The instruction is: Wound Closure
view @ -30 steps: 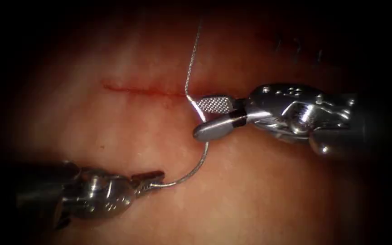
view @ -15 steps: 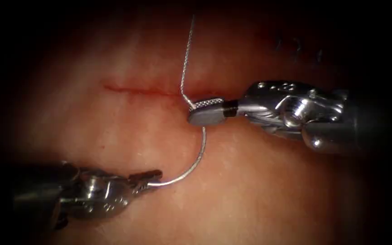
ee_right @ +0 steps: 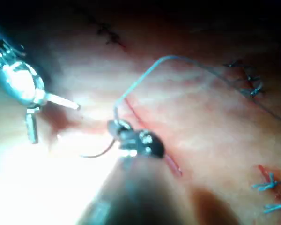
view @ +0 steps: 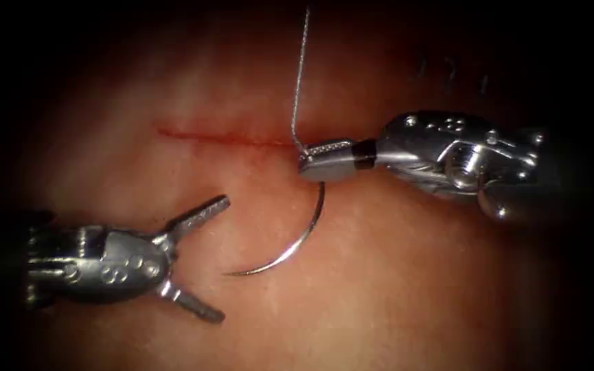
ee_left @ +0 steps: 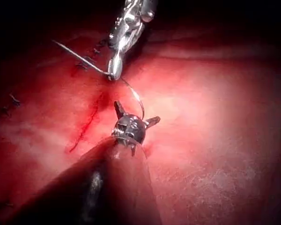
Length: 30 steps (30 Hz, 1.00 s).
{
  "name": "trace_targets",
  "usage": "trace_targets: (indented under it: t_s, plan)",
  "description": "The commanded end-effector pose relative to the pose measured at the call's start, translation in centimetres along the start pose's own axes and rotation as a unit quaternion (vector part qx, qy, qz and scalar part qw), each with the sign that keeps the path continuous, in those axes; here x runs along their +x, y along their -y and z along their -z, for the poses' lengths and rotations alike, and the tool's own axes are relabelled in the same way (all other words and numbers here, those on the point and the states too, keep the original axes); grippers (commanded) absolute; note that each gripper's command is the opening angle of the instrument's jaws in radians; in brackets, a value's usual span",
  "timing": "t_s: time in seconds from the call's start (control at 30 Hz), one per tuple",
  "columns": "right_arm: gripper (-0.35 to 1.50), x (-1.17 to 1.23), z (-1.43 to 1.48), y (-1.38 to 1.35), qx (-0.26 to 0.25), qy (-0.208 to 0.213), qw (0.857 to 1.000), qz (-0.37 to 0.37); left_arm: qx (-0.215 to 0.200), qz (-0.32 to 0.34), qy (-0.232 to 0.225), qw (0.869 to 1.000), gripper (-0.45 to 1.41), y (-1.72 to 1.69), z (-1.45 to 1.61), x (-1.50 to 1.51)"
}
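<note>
Now right hand (view: pixel 321 159) gripping needle (view: pixel 295 249) tail

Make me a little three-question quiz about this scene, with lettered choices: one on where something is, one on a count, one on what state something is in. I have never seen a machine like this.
1. Where along its curve is the needle held?
A. At its sharp tip
B. At the end where the thread joins
C. At the middle of the curve

2. How many tools grip the needle?
A. None
B. One
C. Two

3. How does the left gripper stand?
A. Spread open, holding nothing
B. Shut on the thread
C. Shut on the tissue

Answers:
1 B: the right gripper clamps the needle's thread end, next to the cut's right end, and the curve hangs free over the tissue.
2 B: the right gripper alone has it.
3 A: its two jaws splay wide apart, with the needle's tip lying clear of them.
</note>
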<state>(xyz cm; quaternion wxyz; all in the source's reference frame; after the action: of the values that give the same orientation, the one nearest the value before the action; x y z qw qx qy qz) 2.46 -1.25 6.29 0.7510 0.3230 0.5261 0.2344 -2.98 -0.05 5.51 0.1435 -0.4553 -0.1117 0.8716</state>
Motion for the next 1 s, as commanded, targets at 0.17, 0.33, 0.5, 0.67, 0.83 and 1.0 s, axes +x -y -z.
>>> trace_targets:
  t_s: [0.17,0.33,0.5,0.67,0.83,1.0]
  plan:
    - [-0.35,0.1,0.04,-0.07,0.014,-0.004,0.995,0.099,-0.057,0.086,-0.022,0.994,1.03,0.24,-0.05,0.01]
    - [-0.35,0.12,0.05,-0.08,0.025,-0.004,0.986,0.166,-0.098,0.151,-0.03,0.983,0.98,0.45,-0.12,0.0]
    - [-0.35,0.14,0.04,-0.07,0.039,-0.009,0.974,0.225,-0.124,0.239,-0.026,0.963,0.93,0.58,-0.29,0.03]
    - [-0.35,0.19,0.06,-0.05,0.054,-0.025,0.959,0.277,-0.149,0.313,-0.02,0.938,0.79,0.66,-0.46,0.04]
    - [-0.35,0.24,0.06,0.0,0.06,-0.037,0.95,0.304,-0.148,0.338,-0.017,0.929,0.74,0.74,-0.5,-0.01]
    - [-0.35,0.33,0.06,0.1,0.065,-0.047,0.94,0.331,-0.139,0.349,-0.014,0.927,0.74,0.83,-0.54,-0.13]
